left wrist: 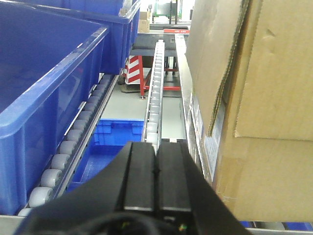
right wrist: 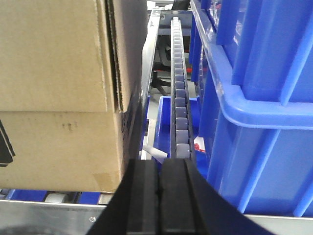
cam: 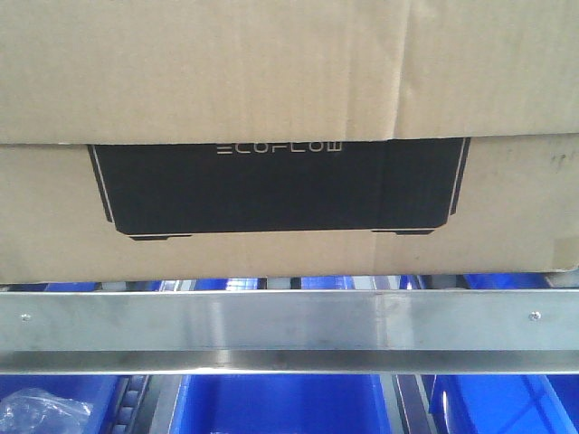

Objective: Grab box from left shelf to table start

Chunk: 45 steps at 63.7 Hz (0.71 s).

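While both grippers are closed, fingers pressed together with nothing between them, we have the left gripper (left wrist: 156, 149) just outside the left front corner of the box (left wrist: 264, 98) and the right gripper (right wrist: 160, 166) just outside its right front corner. Each one lies in a narrow lane. There is cardboard on the inner side and a blue bin (left wrist: 44, 98) on the outer side, with another blue bin (right wrist: 259, 98) on the right. A roller track (left wrist: 153, 93) runs beneath toward the back edge. The box sits on the shelf straight ahead, its lower front edge just behind the shelf's brushed front edge and its black ECOFLOW panel facing us. We judge the step in hand to be clamping the carton between the two arms. To do that well, we should reach deeper along both side faces, then press inward together at matching height. The contact should land flat on solid wall, not on the flap edges that stand slightly proud near the top corners. Uneven pressure would likely skew the box on the rollers or nudge a bin. The table is in no view
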Available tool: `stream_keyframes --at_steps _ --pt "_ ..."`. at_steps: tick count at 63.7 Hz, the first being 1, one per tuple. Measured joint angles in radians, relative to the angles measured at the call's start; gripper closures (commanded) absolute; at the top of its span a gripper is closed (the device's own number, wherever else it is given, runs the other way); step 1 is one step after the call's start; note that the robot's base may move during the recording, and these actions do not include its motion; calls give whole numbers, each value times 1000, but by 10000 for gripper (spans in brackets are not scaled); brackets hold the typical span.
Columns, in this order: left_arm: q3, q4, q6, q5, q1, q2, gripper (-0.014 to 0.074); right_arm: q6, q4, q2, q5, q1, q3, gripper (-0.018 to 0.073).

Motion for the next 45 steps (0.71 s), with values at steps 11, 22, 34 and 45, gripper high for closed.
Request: stream_keyframes --at_steps 11,22,34,45 --pt "0 1 0 0 0 0 700 0 0 0 0 0 0 511" --pt "0 1 0 -2 0 0 700 0 0 0 0 0 0 511" --pt "0 -27 0 -4 0 0 700 0 0 0 0 0 0 511" --pt "-75 -73 0 85 0 0 700 0 0 0 0 0 0 511"
